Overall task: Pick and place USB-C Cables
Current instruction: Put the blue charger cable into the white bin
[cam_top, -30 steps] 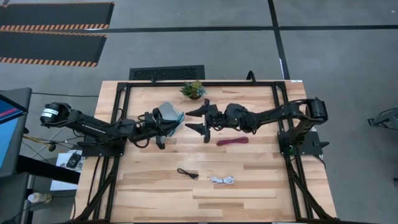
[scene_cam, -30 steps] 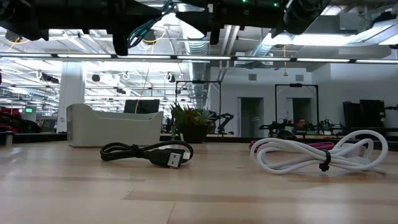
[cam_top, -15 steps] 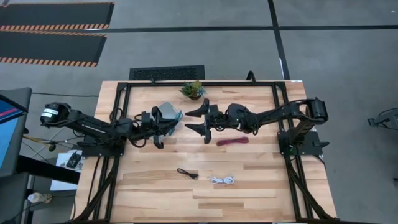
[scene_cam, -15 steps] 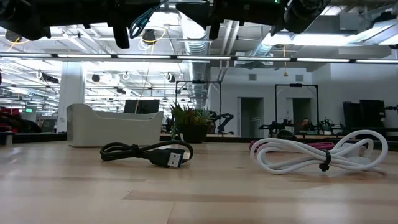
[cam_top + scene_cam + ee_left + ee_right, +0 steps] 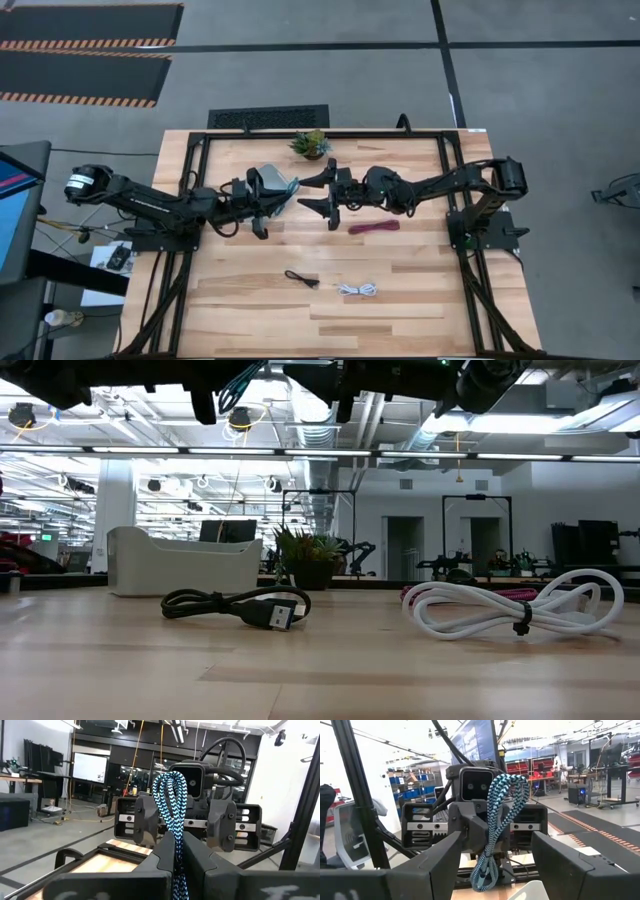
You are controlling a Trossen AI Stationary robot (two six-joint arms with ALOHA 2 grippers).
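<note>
My left gripper point(image 5: 262, 200) is shut on the teal braided cable point(image 5: 170, 795), high above the table beside the white bin point(image 5: 270, 180). My right gripper point(image 5: 316, 194) is open and hovers facing it from the right; its wrist view shows the teal cable point(image 5: 500, 815) straight ahead. The maroon cable point(image 5: 374, 227) lies flat on the table below the right arm. The black cable point(image 5: 240, 605) and the white cable point(image 5: 515, 610) lie flat near the table's near edge. The bin point(image 5: 185, 560) stands on the wood at the far left. My left gripper pinches the bundled teal cable about mid-length point(image 5: 176, 847) between its two fingers, which point level toward the table's right. The looped end point(image 5: 509, 784) stands above the fingers and the other end point(image 5: 481, 879) hangs below them. The cable is lifted clear of the table.
A small potted plant point(image 5: 311, 143) stands at the far edge, behind both grippers. The black cable point(image 5: 301, 279) and white cable point(image 5: 357, 290) lie side by side in the near middle. Bare wood stretches along the near-left and near-right of the table point(image 5: 420, 310).
My left gripper has risen a little with the teal cable still in its fingers; in the low view its finger and the cable have moved higher. The right arm has kept still.
</note>
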